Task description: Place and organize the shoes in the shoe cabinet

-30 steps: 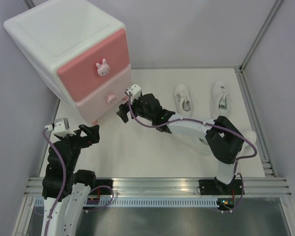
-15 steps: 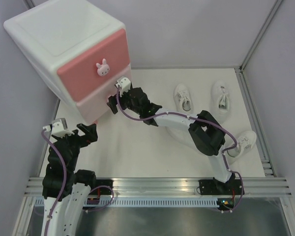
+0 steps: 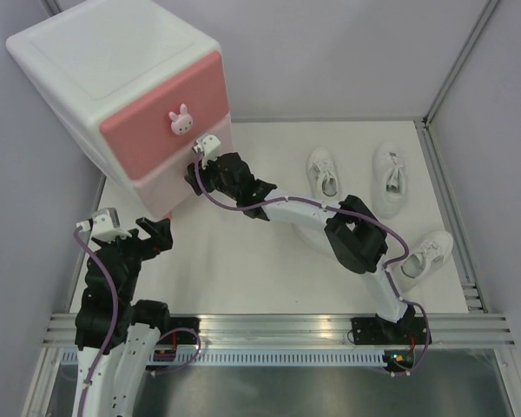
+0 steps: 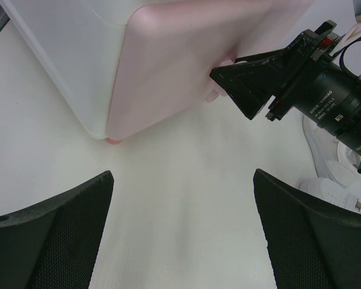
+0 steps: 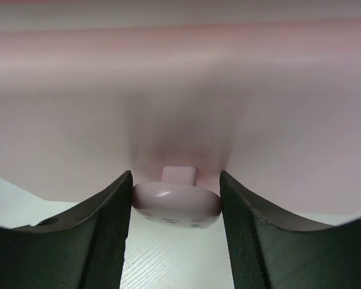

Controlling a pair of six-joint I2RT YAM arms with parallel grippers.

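The shoe cabinet [image 3: 113, 69] stands at the back left, both drawers shut. My right gripper [image 3: 195, 174] reaches to its pale pink lower front [image 5: 180, 90]. In the right wrist view this gripper [image 5: 175, 180] is shut on the lower drawer's knob [image 5: 177, 201], with a pad against each side of it. Four white shoes lie on the table to the right [image 3: 324, 172] [image 3: 389, 174] [image 3: 424, 254]. My left gripper [image 3: 156, 233] hovers open over bare table near the cabinet's front foot, with nothing between its fingers [image 4: 182, 177].
The upper drawer's bunny knob [image 3: 181, 120] sits just above my right wrist. Grey walls close in on the left, back and right. An aluminium rail [image 3: 278, 328] runs along the near edge. A shoe [image 4: 334, 189] shows at the right in the left wrist view.
My right gripper has moved left to the lower drawer front and closed on its knob. With the right arm stretched out, the near right shoe is uncovered. The left arm has not moved.
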